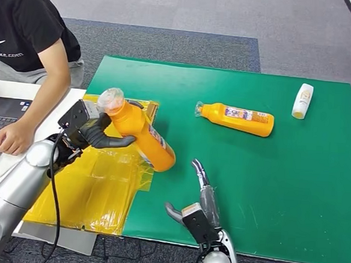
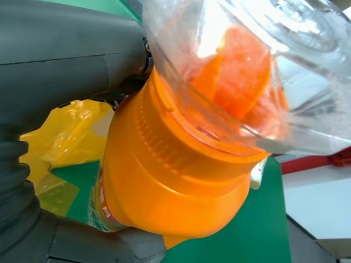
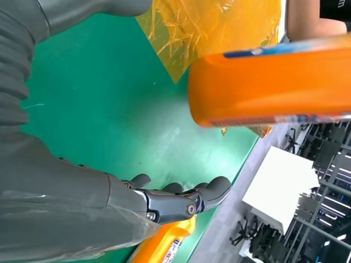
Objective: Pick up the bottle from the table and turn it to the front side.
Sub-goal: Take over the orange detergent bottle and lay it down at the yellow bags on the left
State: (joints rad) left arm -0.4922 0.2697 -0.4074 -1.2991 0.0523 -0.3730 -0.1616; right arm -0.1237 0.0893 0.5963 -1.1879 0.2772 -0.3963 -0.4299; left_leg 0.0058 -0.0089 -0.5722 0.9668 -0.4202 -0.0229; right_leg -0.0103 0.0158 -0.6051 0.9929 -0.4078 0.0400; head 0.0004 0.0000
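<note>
The orange bottle point(image 1: 139, 132) hangs tilted above the yellow plastic sheet point(image 1: 94, 189) at the green mat's point(image 1: 260, 191) nine o'clock edge, its clear cap point(image 1: 111, 99) pointing to ten o'clock. The left hand point(image 1: 96, 133) grips its neck; smooth, rigid plastic probably slips, so the broader body looks safer to hold. At six o'clock the right hand point(image 1: 195, 208) hovers with fingers spread, holding nothing.

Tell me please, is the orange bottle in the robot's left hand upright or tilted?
Tilted. The left hand holds the orange bottle off the green mat, clear cap up toward the robot, base lower.
</note>
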